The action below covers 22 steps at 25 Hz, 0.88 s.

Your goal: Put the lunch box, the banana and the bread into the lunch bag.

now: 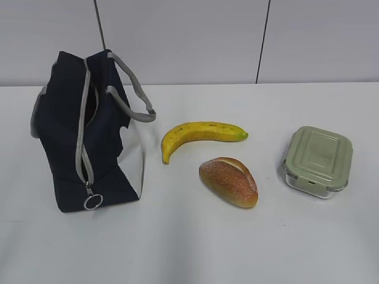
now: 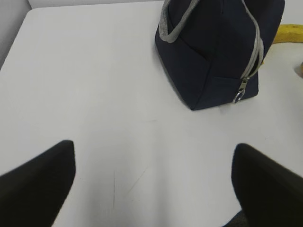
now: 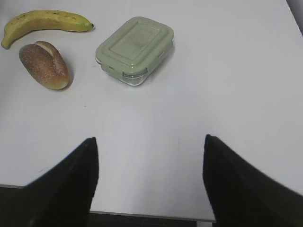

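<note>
So it's one of each on the white counter (image 1: 189, 242): one lunch bag (image 1: 71, 142), one banana (image 1: 198, 135), one bread (image 1: 229, 181), one lunch box (image 1: 318, 160). The bag stands upright at the left (zipper facing us, ring pull hanging low), banana just right of it, bread just in front of the banana without touching, and the lunch box well apart on the right with its green lid clipped on. Loads of bare counter along the near edge and around the box. Left pincer (image 2: 154, 182) sits spread wide over bare counter short of the bag, holding nothing. Right pincer (image 3: 150, 177) is also spread, empty, near the counter's front edge.
</note>
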Tool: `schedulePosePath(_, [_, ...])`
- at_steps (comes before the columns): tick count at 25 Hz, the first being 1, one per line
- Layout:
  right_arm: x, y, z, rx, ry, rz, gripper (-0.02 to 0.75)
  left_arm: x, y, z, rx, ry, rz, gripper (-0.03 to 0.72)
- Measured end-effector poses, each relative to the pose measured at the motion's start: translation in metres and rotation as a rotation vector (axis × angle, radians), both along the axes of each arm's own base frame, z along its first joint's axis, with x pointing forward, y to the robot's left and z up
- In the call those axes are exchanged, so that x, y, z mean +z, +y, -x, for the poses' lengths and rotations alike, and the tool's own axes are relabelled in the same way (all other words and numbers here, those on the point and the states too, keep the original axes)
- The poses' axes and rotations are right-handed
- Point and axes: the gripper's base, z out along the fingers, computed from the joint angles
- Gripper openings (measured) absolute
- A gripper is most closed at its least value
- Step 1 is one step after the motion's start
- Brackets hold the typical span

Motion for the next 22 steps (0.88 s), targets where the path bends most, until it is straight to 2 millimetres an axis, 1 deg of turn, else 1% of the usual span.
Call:
schedulePosePath(2, [0.0,0.0,0.0,0.0,0.0,0.0,0.51,0.0,0.0,0.0,0.0,0.0,0.0,0.632])
schedulePosePath(8, [0.0,0.0,0.0,0.0,0.0,0.0,0.51,0.001,0.0,-0.002,-0.002,0.012,0.003,0.553])
schedulePosePath(11, [0.0,0.0,0.0,0.0,0.0,0.0,0.51,0.008,-0.001,-0.009,-0.01,0.051,0.016,0.545])
schedulePosePath(13, [0.0,0.0,0.0,0.0,0.0,0.0,0.51,0.019,-0.002,-0.016,-0.02,0.078,0.031,0.543])
schedulePosePath(16, [0.0,0.0,0.0,0.0,0.0,0.0,0.51,0.038,-0.005,-0.035,-0.036,0.115,0.064,0.542])
schedulePosePath(20, [0.0,0.0,0.0,0.0,0.0,0.0,0.51,0.068,-0.01,-0.069,-0.069,0.116,0.15,0.536])
schedulePosePath(22, [0.0,0.0,0.0,0.0,0.0,0.0,0.511,0.08,-0.013,-0.09,-0.084,0.142,0.197,0.529])
